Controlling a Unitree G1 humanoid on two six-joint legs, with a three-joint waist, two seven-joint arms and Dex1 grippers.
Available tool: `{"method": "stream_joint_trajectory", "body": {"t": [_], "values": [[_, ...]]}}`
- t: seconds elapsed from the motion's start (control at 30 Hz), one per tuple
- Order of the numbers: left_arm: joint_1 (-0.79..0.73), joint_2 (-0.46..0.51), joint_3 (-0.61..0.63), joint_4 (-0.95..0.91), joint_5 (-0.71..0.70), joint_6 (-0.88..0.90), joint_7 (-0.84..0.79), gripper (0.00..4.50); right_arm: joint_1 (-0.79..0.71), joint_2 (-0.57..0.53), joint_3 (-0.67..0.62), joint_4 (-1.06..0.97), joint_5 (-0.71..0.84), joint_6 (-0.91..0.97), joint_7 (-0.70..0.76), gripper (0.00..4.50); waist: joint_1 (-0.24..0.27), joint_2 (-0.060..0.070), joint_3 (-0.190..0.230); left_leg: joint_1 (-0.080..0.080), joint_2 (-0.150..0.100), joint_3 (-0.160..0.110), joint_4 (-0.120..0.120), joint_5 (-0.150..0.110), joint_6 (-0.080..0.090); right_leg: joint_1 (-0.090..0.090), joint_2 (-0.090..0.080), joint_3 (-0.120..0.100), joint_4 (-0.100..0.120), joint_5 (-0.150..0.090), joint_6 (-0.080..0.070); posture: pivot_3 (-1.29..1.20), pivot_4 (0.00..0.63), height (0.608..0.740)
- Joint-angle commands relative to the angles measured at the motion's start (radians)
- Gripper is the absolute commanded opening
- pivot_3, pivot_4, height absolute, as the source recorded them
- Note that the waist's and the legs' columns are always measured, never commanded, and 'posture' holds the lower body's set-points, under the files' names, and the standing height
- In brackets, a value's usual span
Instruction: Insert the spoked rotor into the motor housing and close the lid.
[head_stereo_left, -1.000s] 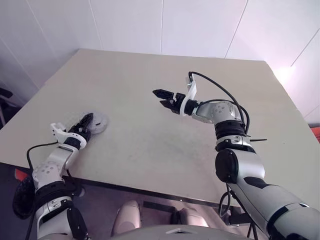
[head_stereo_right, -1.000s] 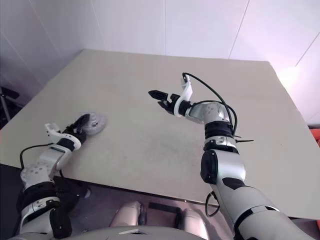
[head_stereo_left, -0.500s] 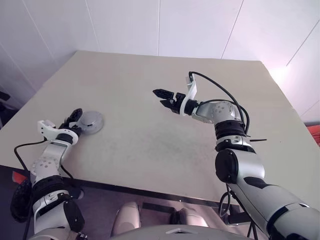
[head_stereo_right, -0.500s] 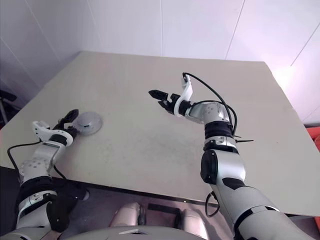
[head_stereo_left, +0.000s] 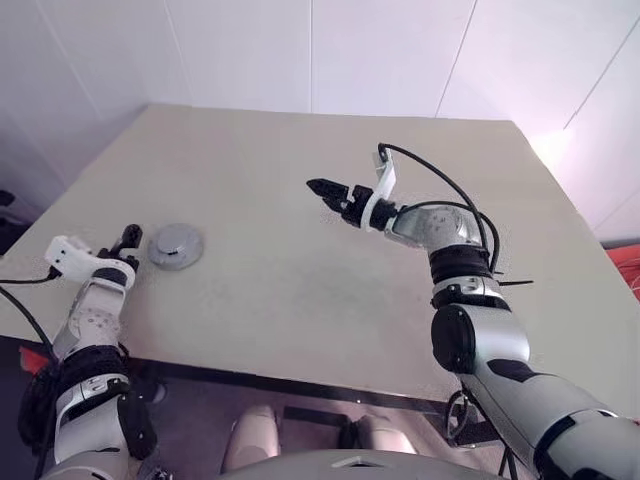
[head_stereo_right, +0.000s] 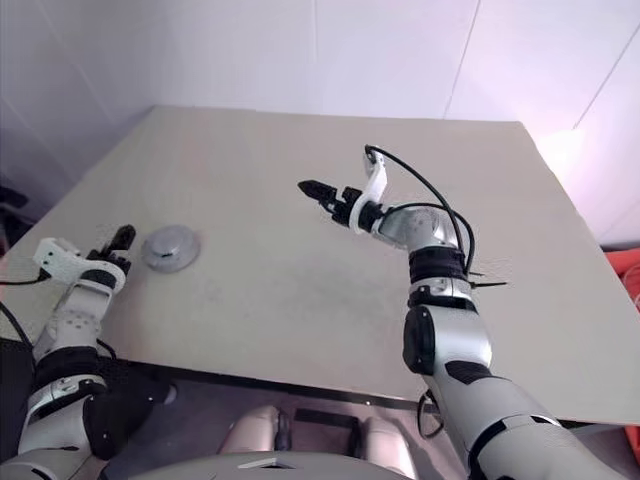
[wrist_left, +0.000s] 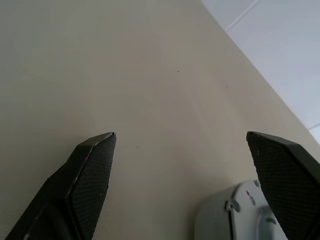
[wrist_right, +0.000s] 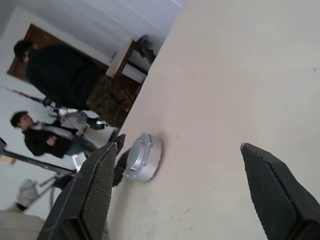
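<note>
Jaws on my left gripper (head_stereo_left: 127, 238) were spread wide and empty, lid (head_stereo_left: 176, 245) sitting closed just to their right, my equally gaping right gripper (head_stereo_left: 327, 193) well away.

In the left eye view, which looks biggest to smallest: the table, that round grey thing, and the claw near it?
1. The table, far the largest.
2 and 3. The lid and the left gripper look much alike; I would not rank them.

A bare beige table (head_stereo_left: 300, 230) lies beneath the fingers; white panelled walls (head_stereo_left: 380, 50) rise beyond them; two people (wrist_right: 60, 75) stand farther off.
</note>
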Motion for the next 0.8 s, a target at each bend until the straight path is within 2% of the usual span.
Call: {"method": "stream_joint_trajectory", "body": {"t": [0.03,0.2,0.37,0.6,0.8], "values": [[0.016,0.020,-0.125,-0.206,0.039,0.031,-0.152,4.45,0.064,-0.024,0.113,-0.150,-0.071,-0.175,0.121,4.50,0.016,-0.001,0.000,-0.001,0.000,0.000,0.001,-0.001,0.001,0.000,-0.001,0.000,0.000,0.000,0.000,0.00,0.000,0.740],[0.076,0.068,-0.264,-0.388,0.144,-0.005,-0.293,4.45,0.147,-0.116,0.187,-0.226,-0.144,-0.361,0.247,4.50,0.035,-0.002,0.000,-0.003,-0.001,0.000,0.006,-0.003,0.004,0.000,-0.003,-0.001,0.001,0.000,0.000,0.00,0.000,0.740],[0.118,0.099,-0.380,-0.477,0.267,-0.063,-0.376,4.45,0.235,-0.214,0.213,-0.318,-0.183,-0.512,0.343,4.50,0.034,-0.002,0.000,0.001,-0.001,0.000,0.006,-0.003,0.004,0.004,-0.002,0.000,0.000,-0.001,-0.002,0.00,0.000,0.740],[0.163,0.023,-0.463,-0.545,0.333,-0.118,-0.388,4.45,0.366,-0.283,0.216,-0.408,-0.221,-0.588,0.335,4.50,0.032,-0.002,0.000,0.002,-0.001,0.000,0.006,-0.003,0.005,0.006,-0.002,0.000,0.000,-0.001,-0.002,0.00,0.000,0.740],[0.235,-0.048,-0.527,-0.604,0.372,-0.126,-0.383,4.45,0.549,-0.228,0.227,-0.607,-0.214,-0.634,0.260,4.50,0.030,-0.002,0.000,0.002,-0.001,0.000,0.006,-0.004,0.007,0.006,-0.001,0.000,-0.002,-0.002,-0.002,0.00,0.000,0.740]]}}
